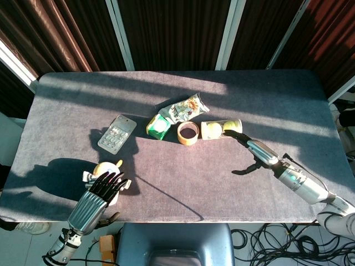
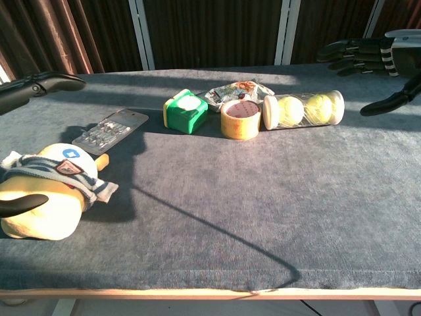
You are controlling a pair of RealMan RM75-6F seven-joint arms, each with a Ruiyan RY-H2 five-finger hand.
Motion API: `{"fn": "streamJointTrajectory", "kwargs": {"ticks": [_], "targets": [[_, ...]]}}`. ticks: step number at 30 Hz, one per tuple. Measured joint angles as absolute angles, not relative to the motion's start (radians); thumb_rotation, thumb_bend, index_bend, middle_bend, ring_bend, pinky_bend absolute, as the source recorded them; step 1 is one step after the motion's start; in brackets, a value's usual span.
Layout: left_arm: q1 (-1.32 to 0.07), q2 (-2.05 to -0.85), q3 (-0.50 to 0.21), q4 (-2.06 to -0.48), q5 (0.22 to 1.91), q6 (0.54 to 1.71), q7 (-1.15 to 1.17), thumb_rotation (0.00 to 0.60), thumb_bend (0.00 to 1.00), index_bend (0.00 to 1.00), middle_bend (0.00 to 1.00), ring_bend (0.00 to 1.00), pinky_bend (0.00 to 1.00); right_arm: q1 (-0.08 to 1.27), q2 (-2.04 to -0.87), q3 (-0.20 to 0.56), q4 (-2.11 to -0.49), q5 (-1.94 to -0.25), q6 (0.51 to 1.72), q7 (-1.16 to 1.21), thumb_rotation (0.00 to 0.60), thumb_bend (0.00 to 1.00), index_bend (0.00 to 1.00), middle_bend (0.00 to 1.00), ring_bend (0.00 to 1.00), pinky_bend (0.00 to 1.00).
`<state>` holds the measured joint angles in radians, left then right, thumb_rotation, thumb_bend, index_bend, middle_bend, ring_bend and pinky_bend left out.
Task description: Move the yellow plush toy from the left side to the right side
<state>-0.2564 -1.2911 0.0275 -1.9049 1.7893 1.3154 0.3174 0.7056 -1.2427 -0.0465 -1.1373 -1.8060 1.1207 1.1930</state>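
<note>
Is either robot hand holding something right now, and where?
Cannot tell: left robot hand lies over the plush toy; a grip isn't visible. Right robot hand holds nothing.

Grey table [image 1: 266, 100] carries plush toy [image 2: 46, 191], tape roll [image 2: 240, 119], ball tube [image 2: 304, 109].

Hard low sunlight rakes across the worktop [image 1: 260, 94] in bright bands, with deep long shadows between them (the arm shadows run as thin dark lines across the cloth). Curtains behind are nearly black, and floor patches in the head view are blown out. Both views are sharp, with mild edge distortion.
</note>
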Motion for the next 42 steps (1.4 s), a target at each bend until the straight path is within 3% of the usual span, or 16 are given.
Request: {"fn": "streamJointTrajectory", "kwargs": {"ticks": [17, 26, 42], "targets": [[-0.261, -1.309, 0.036, -1.883, 1.767, 1.318, 0.321, 0.6, 0.23, 0.0, 0.0, 0.02, 0.09, 0.715, -1.235, -0.075, -1.151, -1.771, 1.149, 1.154, 0.6, 0.0, 0.02, 0.0, 0.0, 0.0], [-0.273, -1.343, 0.016, -1.833, 1.653, 1.264, 0.347, 0.6, 0.23, 0.0, 0.0, 0.01, 0.1, 0.678, -1.218, -0.063, -1.14, -1.723, 1.197, 1.122, 0.6, 0.0, 0.02, 0.0, 0.0, 0.0], [-0.317, -1.368, -0.022, -1.79, 1.388, 1.134, 0.46, 0.6, 0.23, 0.0, 0.0, 0.0, 0.12, 0.491, -1.129, -0.058, -1.29, -1.696, 1.418, 0.704, 0.6, 0.0, 0.02, 0.0, 0.0, 0.0]]}}
